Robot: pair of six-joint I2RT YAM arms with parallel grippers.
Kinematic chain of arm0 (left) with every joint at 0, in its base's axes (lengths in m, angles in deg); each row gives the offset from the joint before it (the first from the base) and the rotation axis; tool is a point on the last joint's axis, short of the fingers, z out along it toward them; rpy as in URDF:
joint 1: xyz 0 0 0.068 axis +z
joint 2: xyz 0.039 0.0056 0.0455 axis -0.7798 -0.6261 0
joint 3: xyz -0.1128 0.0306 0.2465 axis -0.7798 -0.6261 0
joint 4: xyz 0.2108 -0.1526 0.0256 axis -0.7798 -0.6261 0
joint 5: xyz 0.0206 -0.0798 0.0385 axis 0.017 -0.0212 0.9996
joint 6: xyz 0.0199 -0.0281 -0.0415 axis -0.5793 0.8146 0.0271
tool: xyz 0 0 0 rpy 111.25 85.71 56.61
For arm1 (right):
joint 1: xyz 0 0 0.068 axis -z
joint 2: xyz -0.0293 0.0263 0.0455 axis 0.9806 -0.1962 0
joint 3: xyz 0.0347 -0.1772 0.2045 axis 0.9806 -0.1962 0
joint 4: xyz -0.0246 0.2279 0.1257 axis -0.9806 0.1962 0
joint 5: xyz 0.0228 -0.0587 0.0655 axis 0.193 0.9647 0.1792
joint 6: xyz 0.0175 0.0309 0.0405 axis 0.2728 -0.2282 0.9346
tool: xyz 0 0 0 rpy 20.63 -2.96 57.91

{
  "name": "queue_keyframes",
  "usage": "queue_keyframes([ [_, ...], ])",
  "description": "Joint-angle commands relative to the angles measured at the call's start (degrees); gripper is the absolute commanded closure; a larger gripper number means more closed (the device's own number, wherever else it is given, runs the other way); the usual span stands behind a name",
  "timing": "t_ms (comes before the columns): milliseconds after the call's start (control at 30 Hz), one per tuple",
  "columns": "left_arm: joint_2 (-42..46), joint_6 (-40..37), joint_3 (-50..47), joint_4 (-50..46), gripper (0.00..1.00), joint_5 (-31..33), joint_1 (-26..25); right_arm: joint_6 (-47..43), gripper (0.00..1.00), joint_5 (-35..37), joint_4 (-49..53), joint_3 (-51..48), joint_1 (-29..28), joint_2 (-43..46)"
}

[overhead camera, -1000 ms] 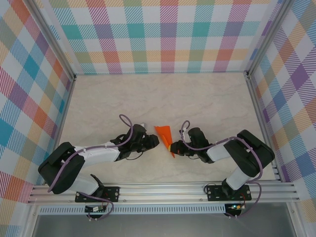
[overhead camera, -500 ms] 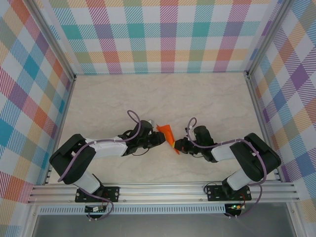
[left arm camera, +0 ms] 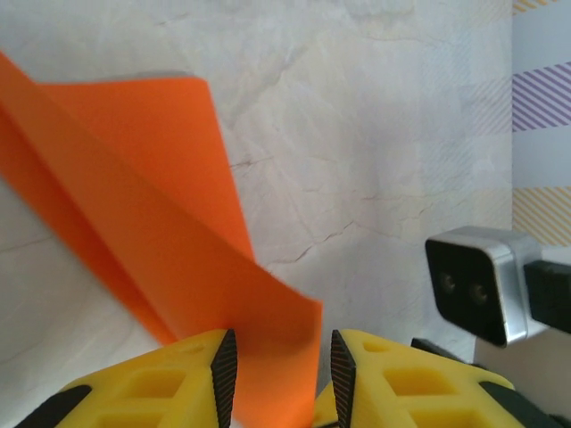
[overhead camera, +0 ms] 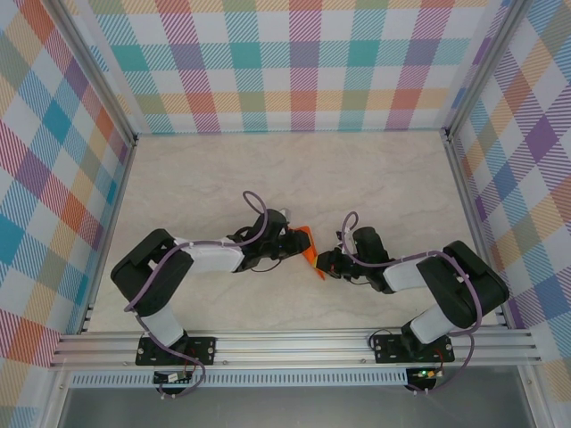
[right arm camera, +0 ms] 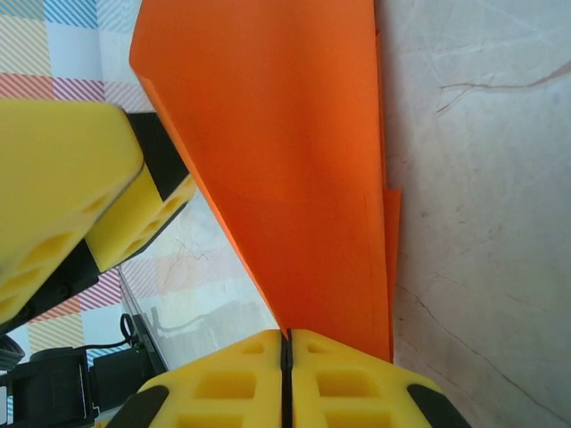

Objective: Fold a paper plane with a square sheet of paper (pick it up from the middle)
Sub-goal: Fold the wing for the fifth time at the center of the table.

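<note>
Left claw (overhead camera: 291,242): beyond the front rail (overhead camera: 294,343), about level with its middle. Jaws stood apart with a loose flap of the orange paper (overhead camera: 306,244) between them, not yet pinched.

Orange paper: beyond the rail's middle, between your two claws, already folded narrow. Whether it touched the table (overhead camera: 375,178), cannot tell. Long axis ran roughly away from the rail, far end leaning slightly left. Broad end lay farther from the rail. The narrow tip pointed back toward the rail and a touch right.

Right claw (overhead camera: 323,265): just right of the rail's middle, clenched flat on the paper's tip end.

Judgement: you were mid-fold, working a late lengthwise crease. Next you would need to close the left claw on that flap, with the right claw anchoring the tip, and carry it over along the long axis.
</note>
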Motion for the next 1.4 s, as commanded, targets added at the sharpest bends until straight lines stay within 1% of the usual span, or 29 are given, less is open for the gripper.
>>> queue_keyframes([
  [0, -2.0, -0.1, 2.5, 1.6, 0.65, -0.7, -0.8, -0.3, 0.90, -1.5, -0.6, -0.1, 0.3, 1.2],
  [133, -4.6, 0.2, 3.2, 1.7, 0.66, -0.6, -0.7, -2.1, 0.86, -1.3, 3.1, 0.6, 0.3, 1.9],
  [200, -5.5, 0.6, 3.3, 2.2, 0.67, -0.7, -0.7, -3.7, 0.82, -0.9, 5.4, 1.1, 0.2, 2.6],
  [233, -5.9, 0.7, 3.3, 2.3, 0.67, -0.7, -0.7, -4.7, 0.78, -0.3, 7.1, 1.4, 0.3, 3.2],
  [300, -6.3, 0.8, 3.5, 2.4, 0.67, -1.0, -0.8, -6.9, 0.77, 1.0, 10.9, 2.1, 0.1, 4.4],
  [367, -6.4, 0.8, 3.7, 2.4, 0.67, -1.0, -0.7, -9.1, 0.73, 1.7, 14.1, 2.8, 0.2, 5.4],
  [500, -6.4, 0.6, 4.2, 1.8, 0.67, -0.8, -0.8, -12.5, 0.61, 0.8, 17.0, 4.3, 0.1, 5.9],
  [567, -6.6, 0.6, 4.6, 1.7, 0.67, -0.8, -0.8, -14.8, 0.51, 1.8, 19.3, 5.3, -0.2, 6.1],
  [733, -6.6, 0.7, 4.7, 1.7, 0.67, -0.7, -0.8, -22.0, 0.44, 6.3, 25.9, 8.0, -1.5, 7.1],
  [833, -6.5, 0.6, 5.0, 1.6, 0.67, -0.6, -0.8, -25.5, 0.41, 9.3, 29.4, 9.8, -2.5, 7.4],
  [900, -6.6, 0.6, 5.1, 1.6, 0.67, -0.7, -0.8, -26.9, 0.41, 10.0, 29.9, 10.2, -2.8, 7.9],
  [967, -6.7, 0.5, 5.3, 1.4, 0.67, -0.7, -0.8, -28.0, 0.39, 13.3, 31.7, 11.1, -3.4, 8.6],
  [1067, -6.8, 0.5, 5.4, 1.2, 0.67, -0.8, -0.7, -30.3, 0.38, 15.4, 34.1, 13.1, -3.6, 7.2],
  [1267, -6.8, 0.3, 5.8, 0.7, 0.67, -0.8, -0.8, -32.0, 0.40, 13.7, 33.5, 15.3, -3.6, 3.1],
  [1367, -6.9, 0.2, 5.9, 0.6, 0.68, -0.8, -0.7, -31.9, 0.46, 12.6, 33.1, 15.8, -3.6, 1.6],
])
